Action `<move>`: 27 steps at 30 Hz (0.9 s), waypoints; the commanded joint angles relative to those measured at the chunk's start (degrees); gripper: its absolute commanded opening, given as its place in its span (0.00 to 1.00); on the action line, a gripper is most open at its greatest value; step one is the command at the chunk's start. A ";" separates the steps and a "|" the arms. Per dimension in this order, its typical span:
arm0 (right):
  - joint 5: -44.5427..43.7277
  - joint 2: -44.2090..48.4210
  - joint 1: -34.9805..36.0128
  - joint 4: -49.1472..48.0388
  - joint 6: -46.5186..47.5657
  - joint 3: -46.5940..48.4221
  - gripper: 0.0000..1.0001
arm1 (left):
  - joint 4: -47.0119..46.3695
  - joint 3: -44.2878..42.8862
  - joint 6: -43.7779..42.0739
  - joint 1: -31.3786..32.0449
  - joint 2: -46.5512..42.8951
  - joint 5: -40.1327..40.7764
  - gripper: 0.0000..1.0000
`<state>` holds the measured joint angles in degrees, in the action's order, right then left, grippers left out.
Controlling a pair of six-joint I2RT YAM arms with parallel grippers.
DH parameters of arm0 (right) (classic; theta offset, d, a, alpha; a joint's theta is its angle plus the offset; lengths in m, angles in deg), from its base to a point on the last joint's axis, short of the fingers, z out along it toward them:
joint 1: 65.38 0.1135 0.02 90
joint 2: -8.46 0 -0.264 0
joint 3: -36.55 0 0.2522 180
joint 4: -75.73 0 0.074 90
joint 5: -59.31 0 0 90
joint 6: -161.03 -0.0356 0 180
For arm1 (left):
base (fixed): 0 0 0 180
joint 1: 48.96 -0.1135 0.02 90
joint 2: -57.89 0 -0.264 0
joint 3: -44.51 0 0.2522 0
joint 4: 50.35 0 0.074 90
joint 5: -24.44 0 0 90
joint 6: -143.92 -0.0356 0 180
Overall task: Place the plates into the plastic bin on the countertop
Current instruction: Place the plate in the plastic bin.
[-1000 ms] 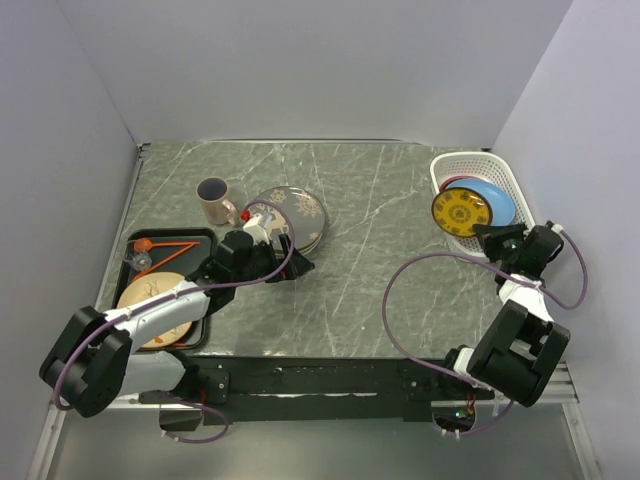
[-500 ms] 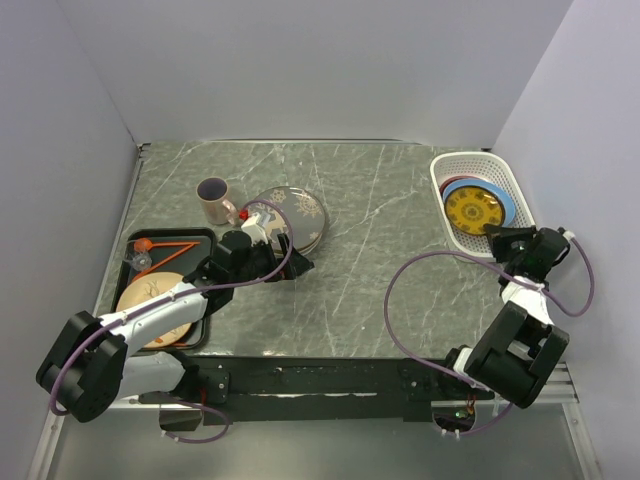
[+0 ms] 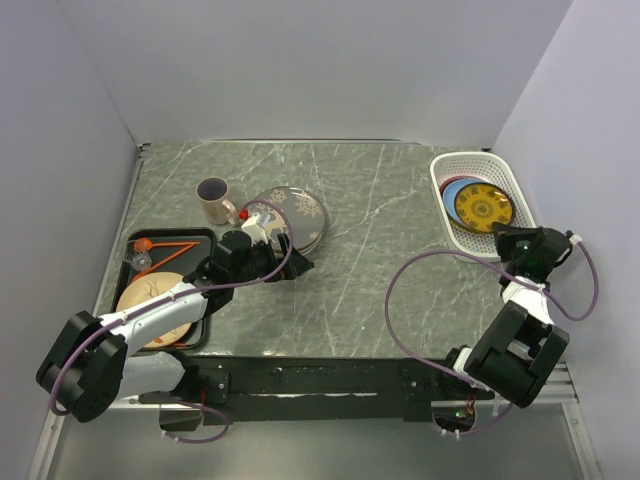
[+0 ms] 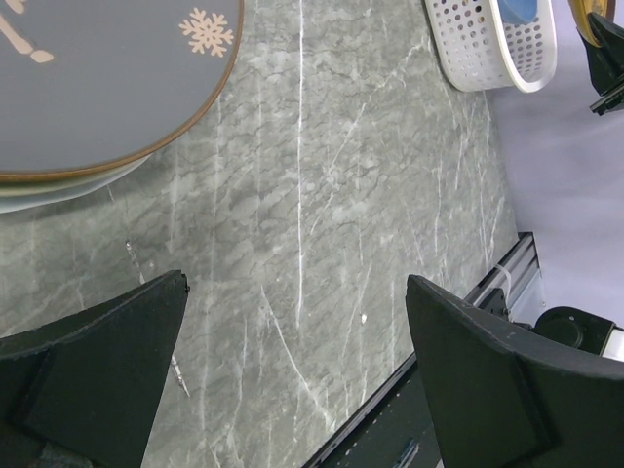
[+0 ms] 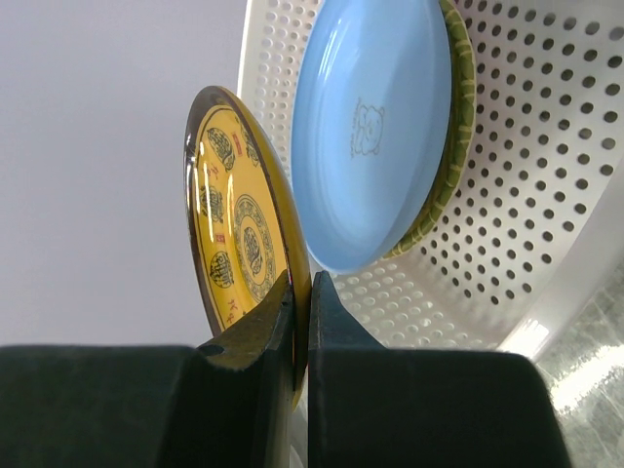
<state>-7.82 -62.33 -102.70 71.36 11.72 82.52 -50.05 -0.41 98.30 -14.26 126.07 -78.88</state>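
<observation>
My right gripper (image 3: 503, 235) (image 5: 302, 292) is shut on the rim of the yellow-patterned plate (image 3: 482, 206) (image 5: 239, 224) and holds it over the white plastic bin (image 3: 440, 180) (image 5: 546, 195). A blue plate (image 3: 455, 188) (image 5: 375, 127) lies in the bin on a green one (image 5: 453, 146). My left gripper (image 3: 290, 262) (image 4: 292, 390) is open and empty, low over the countertop (image 3: 370, 250) (image 4: 322, 214), beside the dark plate (image 3: 290, 215) (image 4: 97, 88) with pale motifs, which rests on another plate. A beige plate (image 3: 155, 300) with branch motifs lies on the black tray (image 3: 205, 240).
A beige mug (image 3: 213, 200) stands left of the dark plate. An orange utensil (image 3: 165, 245) and a small clear thing lie in the black tray. Walls close in on the left, back and right. The countertop's front edge (image 4: 429, 361) is near my arm bases.
My right gripper has carried the yellow-patterned plate to the right over the bin, tilting it flatter above the blue plate. The left arm has barely moved.
</observation>
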 commanded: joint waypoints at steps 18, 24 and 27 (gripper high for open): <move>-5.47 -5.41 -0.03 -7.27 -2.22 1.63 0.00 | 0.01 -0.31 -2.28 0.19 0.28 2.25 0.99; -6.52 -9.72 1.37 -7.54 -2.83 3.56 0.00 | -0.43 0.66 -1.93 0.19 -0.16 2.16 0.99; -8.02 -11.21 2.69 -7.45 -3.18 4.88 0.00 | 0.36 0.48 -2.45 0.19 -0.16 2.42 0.99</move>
<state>-13.39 -72.27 -101.56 66.82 9.08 83.44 -48.71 -0.37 97.03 -14.26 126.33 -77.22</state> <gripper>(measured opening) 0.078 0.993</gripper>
